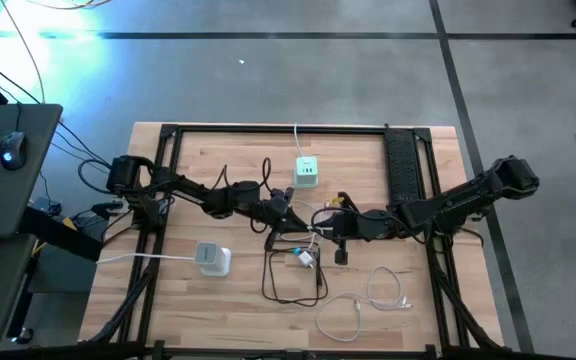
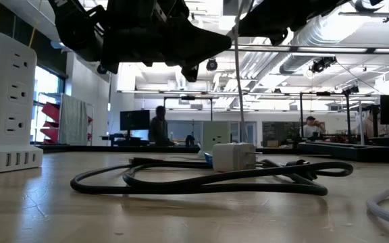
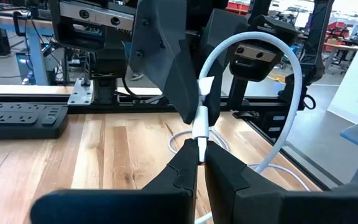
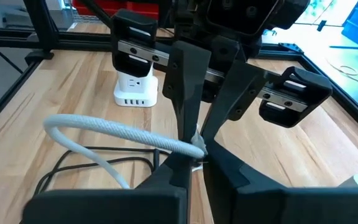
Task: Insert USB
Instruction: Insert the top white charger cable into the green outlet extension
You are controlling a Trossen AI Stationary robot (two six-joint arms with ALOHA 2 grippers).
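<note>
Both hands meet over the middle of the table [image 1: 418,300], each pinching the same white USB cable [image 3: 278,81] at its plug end. The left hand [image 3: 201,158] is clenched on the plug tip, while the right hand [image 4: 194,163] is clenched on the cable just behind it, and the cable arcs away in a loop (the left wrist view shows this best). The white cube charger [image 1: 212,259] stands on the left arm's side of the table, the green-faced cube [image 1: 307,171] stands farther back, and a black cord [image 1: 293,285] lies looped below the hands.

This looks like a handover or regrasp, with insertion not yet begun. To do it well, one hand should take a firm, square hold on the plug's body, leaving the metal tip free and pointing forward. The other should let go only once that hold is secure. The free arm could then steady the charger so it does not slide when the plug is pressed in.
</note>
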